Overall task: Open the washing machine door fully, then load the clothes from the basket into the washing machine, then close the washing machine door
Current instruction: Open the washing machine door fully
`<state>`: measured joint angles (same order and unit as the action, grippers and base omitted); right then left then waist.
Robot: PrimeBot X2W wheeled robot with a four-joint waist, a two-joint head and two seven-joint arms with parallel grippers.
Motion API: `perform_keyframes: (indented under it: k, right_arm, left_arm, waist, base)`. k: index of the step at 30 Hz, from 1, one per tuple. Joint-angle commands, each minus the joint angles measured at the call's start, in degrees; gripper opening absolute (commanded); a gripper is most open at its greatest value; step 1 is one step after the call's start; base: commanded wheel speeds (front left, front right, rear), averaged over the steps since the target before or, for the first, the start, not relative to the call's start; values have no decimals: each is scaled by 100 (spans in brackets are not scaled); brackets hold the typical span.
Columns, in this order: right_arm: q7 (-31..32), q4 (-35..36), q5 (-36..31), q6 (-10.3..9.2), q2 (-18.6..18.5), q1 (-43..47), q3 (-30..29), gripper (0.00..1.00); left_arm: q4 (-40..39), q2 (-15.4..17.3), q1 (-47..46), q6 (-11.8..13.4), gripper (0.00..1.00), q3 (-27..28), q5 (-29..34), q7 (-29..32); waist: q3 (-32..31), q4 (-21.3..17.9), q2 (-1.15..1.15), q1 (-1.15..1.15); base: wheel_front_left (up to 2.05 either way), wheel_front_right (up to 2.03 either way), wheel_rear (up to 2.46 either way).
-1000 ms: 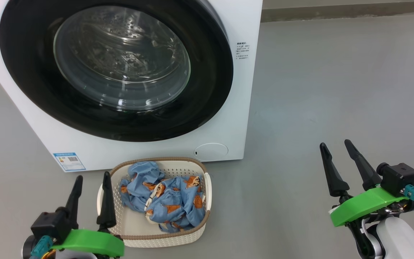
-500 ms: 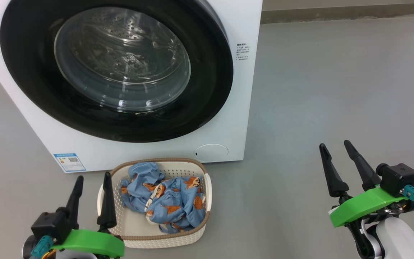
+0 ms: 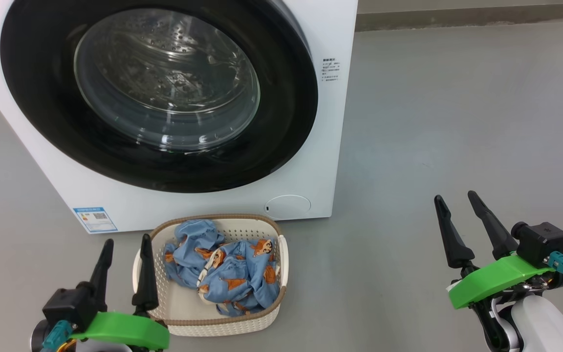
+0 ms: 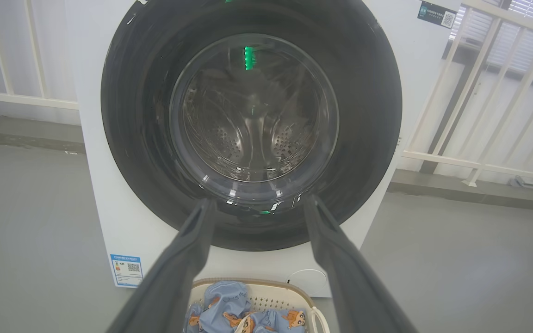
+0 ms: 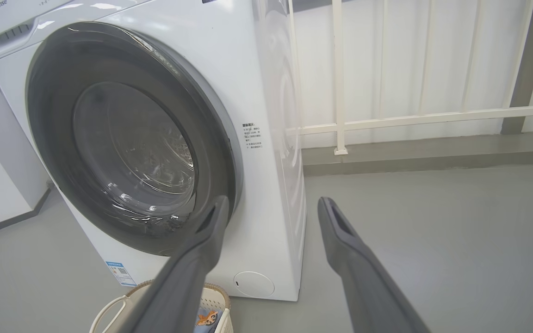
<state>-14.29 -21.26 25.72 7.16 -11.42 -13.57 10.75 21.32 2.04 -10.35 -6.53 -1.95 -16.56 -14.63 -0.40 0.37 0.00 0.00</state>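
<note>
Head view first, and we're at the opening step: the washing machine door [image 3: 159, 93] sits slightly ajar, its right-hand edge proud of the white washing machine [image 3: 330, 122]. It has a wide glossy black rim and a clear domed glass, with the perforated drum glinting behind it. The basket [image 3: 215, 217] rests on the floor [image 3: 433, 122] just in front of the machine, below the door. The clothes [image 3: 227, 274] are heaped inside it, crumpled light-blue fabric with orange-brown cartoon figures. Nothing has been loaded yet. The left end effector [image 3: 127, 238] hangs low beside the basket's left end, fingers spread and empty. The right end effector [image 3: 455, 194] is well apart to the right over bare floor, also spread and holding nothing.

Over to the left wrist view: it looks square at the door, the glass framed between the two parted fingers. The basket rim and a bit of blue cloth peek in at the bottom edge.

Right wrist view now: the door shows at a slant, its right-hand edge standing proud of the white front. No handle or hinge is plain to see.

My read is that the door comes first. One end effector has to travel to that rim edge, hook it and swing it wide. The basket sits close under the door, so the swing will want care.
</note>
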Motion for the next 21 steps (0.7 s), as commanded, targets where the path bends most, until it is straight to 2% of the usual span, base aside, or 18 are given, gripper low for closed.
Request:
perform_keyframes:
  k: [1, 21]
  right_arm:
    - [-71, 114, 46, 33, -45, -164, 75, 100]
    - [-71, 93, 52, 33, -82, -266, 18, 100]
  left_arm:
    - [-75, 84, -213, 2, 100, 161, 38, -37]
    - [-95, 84, -224, 147, 100, 187, 73, -37]
  waist:
    - [12, 7, 0, 0]
    - [52, 46, 0, 0]
  base:
    - [0, 0, 0]
    - [0, 0, 0]
